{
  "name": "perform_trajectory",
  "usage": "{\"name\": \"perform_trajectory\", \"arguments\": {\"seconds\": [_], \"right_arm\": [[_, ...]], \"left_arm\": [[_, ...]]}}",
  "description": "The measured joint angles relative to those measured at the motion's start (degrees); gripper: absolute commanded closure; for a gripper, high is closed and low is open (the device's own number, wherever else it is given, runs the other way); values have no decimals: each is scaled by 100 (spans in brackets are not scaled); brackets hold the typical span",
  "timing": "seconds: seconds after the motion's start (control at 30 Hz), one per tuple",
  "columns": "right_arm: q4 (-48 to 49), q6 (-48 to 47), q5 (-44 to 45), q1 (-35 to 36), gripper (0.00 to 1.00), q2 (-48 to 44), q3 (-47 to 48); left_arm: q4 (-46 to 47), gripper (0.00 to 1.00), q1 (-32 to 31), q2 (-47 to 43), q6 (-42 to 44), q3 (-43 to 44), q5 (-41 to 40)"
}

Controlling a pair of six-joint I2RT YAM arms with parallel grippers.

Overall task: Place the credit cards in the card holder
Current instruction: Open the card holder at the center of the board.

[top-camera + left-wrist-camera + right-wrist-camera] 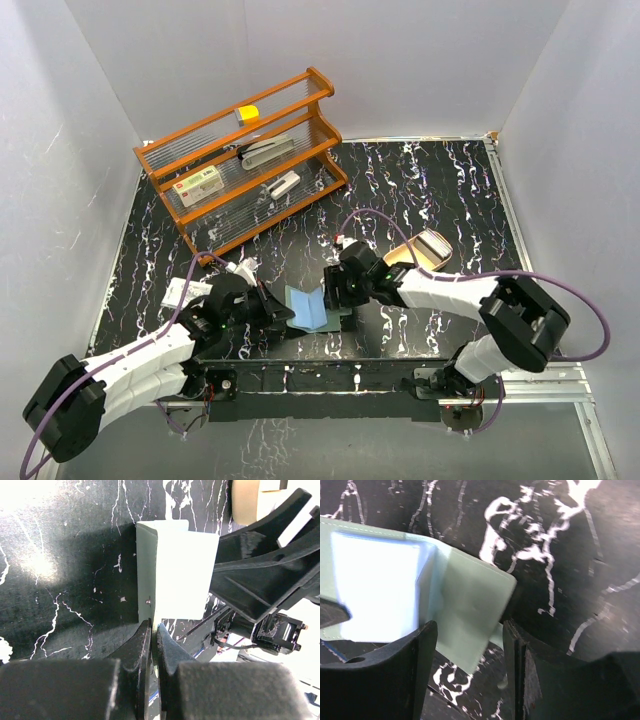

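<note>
The card holder (312, 308) stands open like a book near the table's front edge, dark green outside and pale inside. My left gripper (154, 630) is shut on the lower edge of its left flap (147, 570). Its whitish inner pages show as a bright rectangle. My right gripper (470, 635) is open just to the right of the holder. The pale right flap (470, 605) hangs between its fingers without touching either one. A pale flat piece, perhaps a card (177, 292), lies on the table left of my left arm.
An orange wooden rack (250, 150) stands at the back left and holds a white box with a red label (198, 184) and other small items. A tan rectangular tray (405, 256) sits just behind my right arm. White walls enclose the black marbled table.
</note>
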Motion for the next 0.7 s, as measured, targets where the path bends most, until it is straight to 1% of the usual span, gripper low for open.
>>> {"name": "perform_trajectory", "arguments": {"seconds": [0.13, 0.3, 0.4, 0.47, 0.6, 0.7], "right_arm": [[-857, -74, 452, -2, 45, -363, 214], [-1399, -286, 826, -2, 45, -866, 483], [-1637, -492, 1137, -2, 46, -999, 776], [-1764, -647, 1394, -2, 45, -990, 979], [-1965, -918, 1755, -2, 45, -960, 1228], [-2070, -1043, 1891, -4, 45, -901, 1263]], "left_arm": [[-81, 100, 0, 0, 48, 13, -7], [-111, 100, 0, 0, 96, 22, -7], [-153, 100, 0, 0, 111, 22, -37], [-219, 95, 0, 0, 136, 22, -72], [-380, 80, 0, 17, 216, 59, -160], [-494, 73, 0, 98, 302, 160, -223]]}}
